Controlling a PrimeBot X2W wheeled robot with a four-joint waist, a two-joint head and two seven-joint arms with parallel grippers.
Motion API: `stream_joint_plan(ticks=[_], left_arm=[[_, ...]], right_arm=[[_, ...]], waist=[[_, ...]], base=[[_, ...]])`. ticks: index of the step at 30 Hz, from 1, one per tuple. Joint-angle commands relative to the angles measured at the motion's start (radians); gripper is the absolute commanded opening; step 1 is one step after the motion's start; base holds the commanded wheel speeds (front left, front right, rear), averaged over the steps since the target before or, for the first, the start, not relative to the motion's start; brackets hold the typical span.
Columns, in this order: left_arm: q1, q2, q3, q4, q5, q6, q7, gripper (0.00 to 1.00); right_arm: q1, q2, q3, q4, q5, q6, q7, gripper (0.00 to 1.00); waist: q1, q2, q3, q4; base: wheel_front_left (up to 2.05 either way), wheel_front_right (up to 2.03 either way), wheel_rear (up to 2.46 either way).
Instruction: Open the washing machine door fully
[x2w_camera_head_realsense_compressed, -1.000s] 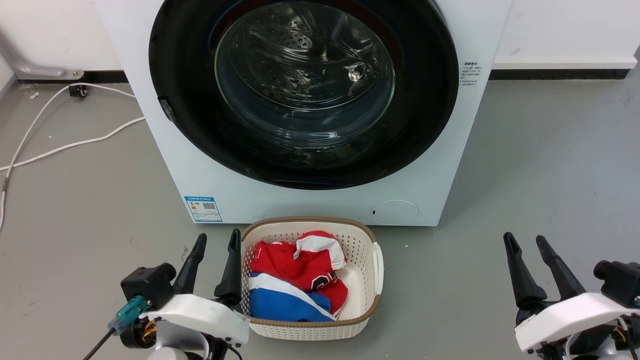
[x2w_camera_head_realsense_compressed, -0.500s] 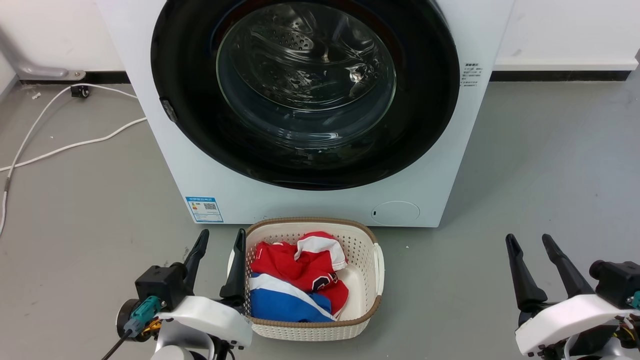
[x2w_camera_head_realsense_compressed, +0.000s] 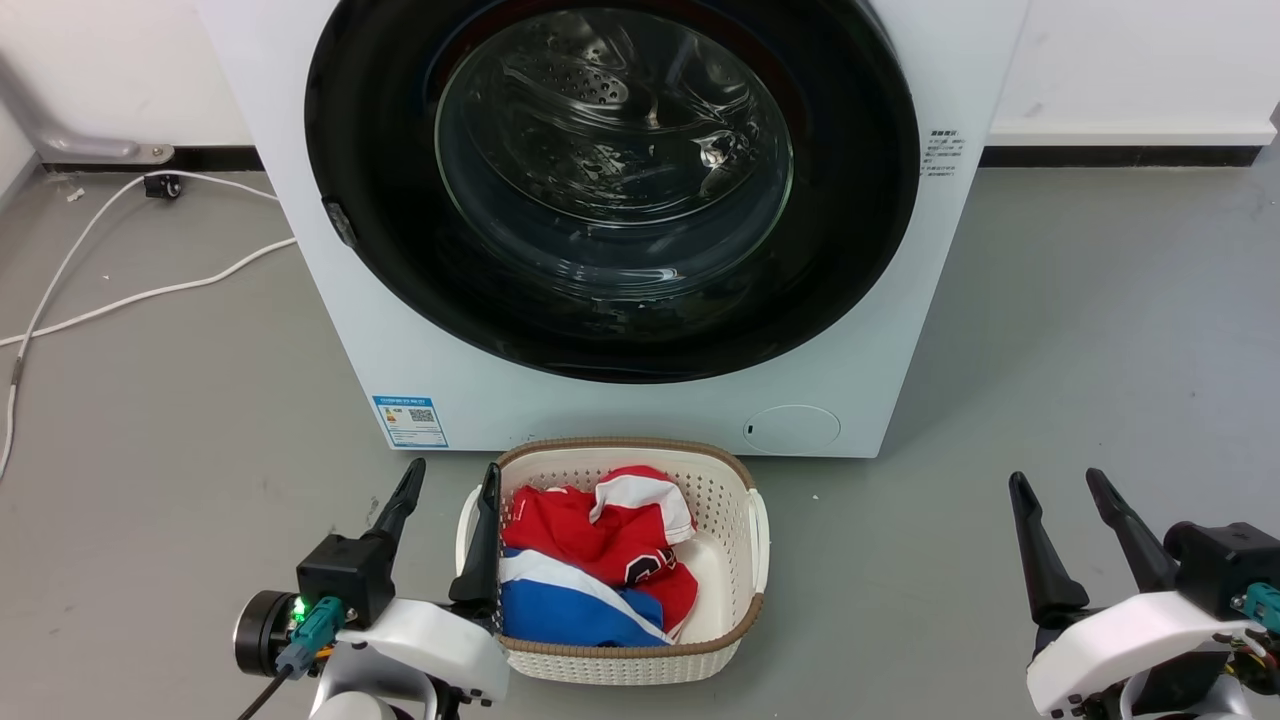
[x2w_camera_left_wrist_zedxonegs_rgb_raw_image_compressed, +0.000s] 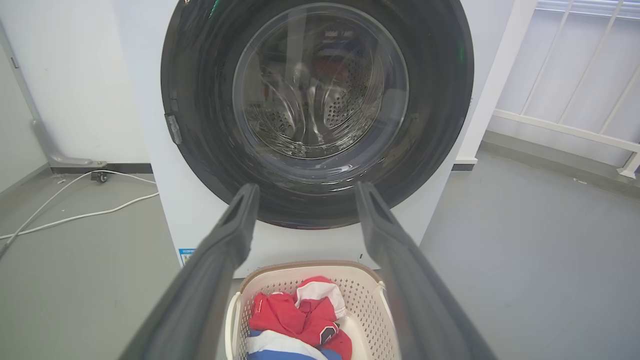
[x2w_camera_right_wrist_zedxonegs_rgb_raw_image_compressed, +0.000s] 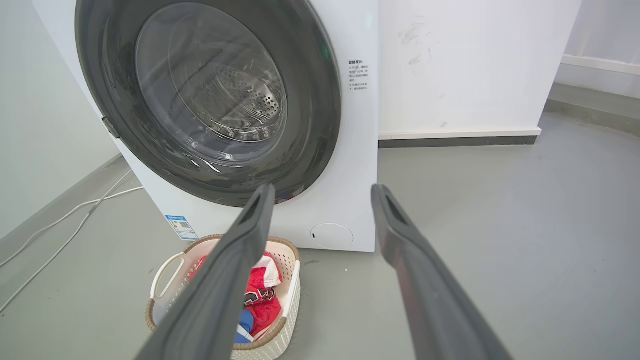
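— How is the left hand (x2w_camera_head_realsense_compressed: 454, 465) held?
— Its fingers are spread and nothing is grasped. One finger is seen just beside the rim of the laundry basket (x2w_camera_head_realsense_compressed: 620, 443), in which red, white and blue clothes (x2w_camera_head_realsense_compressed: 590, 560) are piled.
— And the right hand (x2w_camera_head_realsense_compressed: 1055, 475)?
— It is released as well and is held over the grey floor (x2w_camera_head_realsense_compressed: 1000, 350), well apart from the basket.
— Where is the washing machine door (x2w_camera_head_realsense_compressed: 612, 180) found?
— Ahead of and above both hands. It is seen closed flush against the white machine front (x2w_camera_head_realsense_compressed: 400, 350) and is touched by neither hand.
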Motion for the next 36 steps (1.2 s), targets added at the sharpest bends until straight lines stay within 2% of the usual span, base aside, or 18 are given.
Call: stream_joint_plan(ticks=[1,23,36], left_arm=[[-0.013,-0.001,-0.003,-0.001,0.018,-0.003,-0.01,1.0],[-0.02,-0.029,0.024,0.06,0.134,-0.03,-0.05,1.0],[-0.023,-0.042,0.054,0.09,0.112,-0.04,-0.05,1.0]], right_arm=[[0.009,0.002,0.0,-0.011,-0.017,0.002,-0.007,1.0],[0.031,0.036,-0.033,-0.037,-0.165,0.001,-0.04,1.0],[0.031,0.049,-0.04,-0.032,-0.147,0.001,-0.045,1.0]], waist=[[0.0,-0.0001,-0.001,0.0],[0.0,-0.0001,-0.008,0.003],[0.0,-0.0001,-0.006,0.004]], base=[[0.0,0.0,0.0],[0.0,0.0,0.0],[0.0,0.0,0.0]])
